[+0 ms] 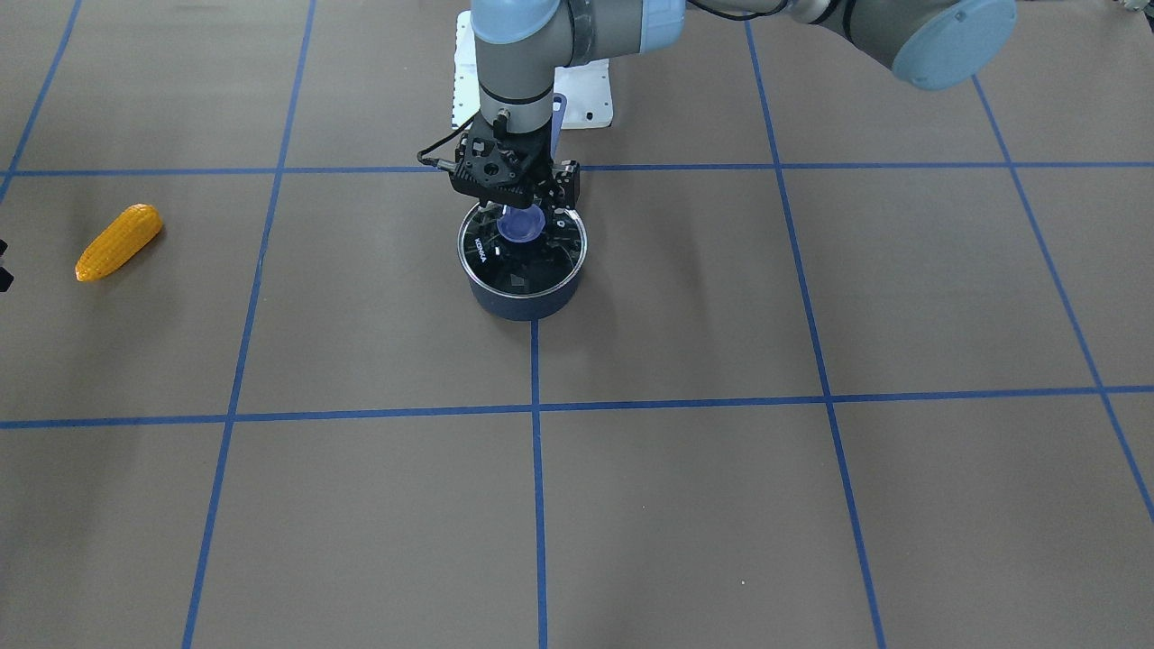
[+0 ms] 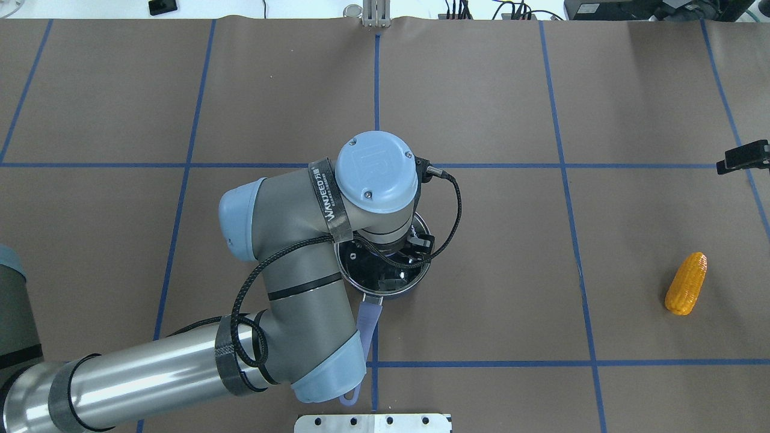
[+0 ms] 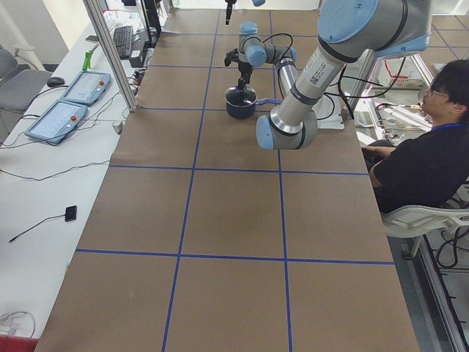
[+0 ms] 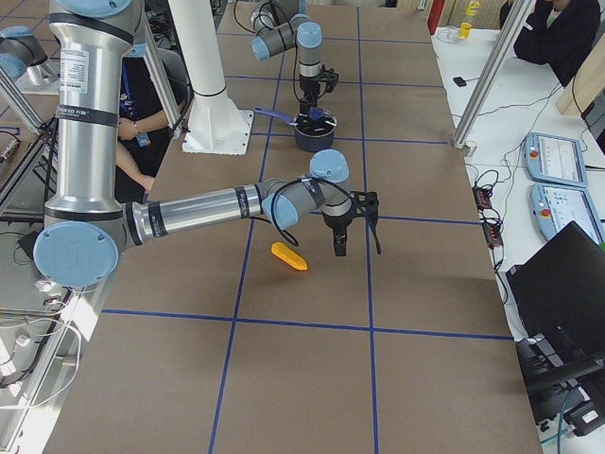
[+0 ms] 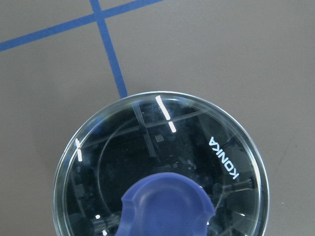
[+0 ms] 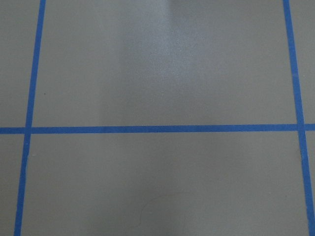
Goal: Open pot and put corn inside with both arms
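Pot opening has hardly begun, by my reading. The left arm (image 2: 289,252) reaches to the middle of the table (image 1: 721,505), and the left gripper (image 1: 530,203) hangs straight over the pot (image 1: 523,305). Its jaws seem to sit about the knob, but I cannot tell whether they grip it. The right arm (image 4: 208,208) stretches out low, with the right gripper (image 4: 345,232) near the corn and apart from it; its jaws stand open. The pot's handle (image 2: 367,319) points toward the robot. The lid (image 1: 482,260) lies flat on the rim, so the pot is closed. The corn (image 1: 119,242) lies on the table well apart from the pot, on the robot's right. The knob (image 1: 521,223) shows under the gripper. Still to do: lift the lid, pick up the corn, drop it in.
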`<state>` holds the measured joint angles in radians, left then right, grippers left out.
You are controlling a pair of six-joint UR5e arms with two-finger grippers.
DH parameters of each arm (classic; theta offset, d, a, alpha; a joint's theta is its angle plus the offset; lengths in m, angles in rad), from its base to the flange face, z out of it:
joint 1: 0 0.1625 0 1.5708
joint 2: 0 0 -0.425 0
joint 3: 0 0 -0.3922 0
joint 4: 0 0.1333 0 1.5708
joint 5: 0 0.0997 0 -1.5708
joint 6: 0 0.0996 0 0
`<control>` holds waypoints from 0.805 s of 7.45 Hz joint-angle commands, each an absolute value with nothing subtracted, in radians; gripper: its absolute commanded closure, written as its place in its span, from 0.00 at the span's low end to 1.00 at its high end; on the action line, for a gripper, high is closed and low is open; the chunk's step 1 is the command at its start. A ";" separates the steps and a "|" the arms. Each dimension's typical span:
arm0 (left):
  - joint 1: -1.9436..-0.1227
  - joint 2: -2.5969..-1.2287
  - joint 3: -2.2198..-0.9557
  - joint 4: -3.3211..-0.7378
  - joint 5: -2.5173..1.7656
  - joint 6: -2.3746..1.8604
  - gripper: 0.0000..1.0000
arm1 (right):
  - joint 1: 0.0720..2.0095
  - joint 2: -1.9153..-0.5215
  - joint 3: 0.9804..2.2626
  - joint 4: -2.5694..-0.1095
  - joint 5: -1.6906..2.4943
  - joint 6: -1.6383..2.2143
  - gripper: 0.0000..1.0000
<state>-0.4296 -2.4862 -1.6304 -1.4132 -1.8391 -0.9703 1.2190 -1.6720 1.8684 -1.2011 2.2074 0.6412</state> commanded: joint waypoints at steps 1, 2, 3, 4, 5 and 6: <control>-0.431 -2.487 -1.609 -1.445 -1.839 -0.970 0.07 | 1.218 -1.672 1.868 -1.201 2.207 0.641 0.00; -0.431 -2.487 -1.609 -1.443 -1.839 -0.973 0.12 | 1.216 -1.672 1.867 -1.201 2.207 0.641 0.00; -0.431 -2.487 -1.612 -1.443 -1.839 -0.973 0.22 | 1.216 -1.672 1.868 -1.201 2.207 0.641 0.00; -0.431 -2.487 -1.617 -1.442 -1.839 -0.973 0.26 | 1.216 -1.672 1.867 -1.201 2.207 0.641 0.00; -0.436 -2.487 -1.621 -1.442 -1.839 -0.973 0.26 | 1.216 -1.672 1.867 -1.201 2.207 0.641 0.00; -0.437 -2.487 -1.621 -1.440 -1.839 -0.973 0.26 | 1.216 -1.672 1.867 -1.201 2.207 0.641 0.00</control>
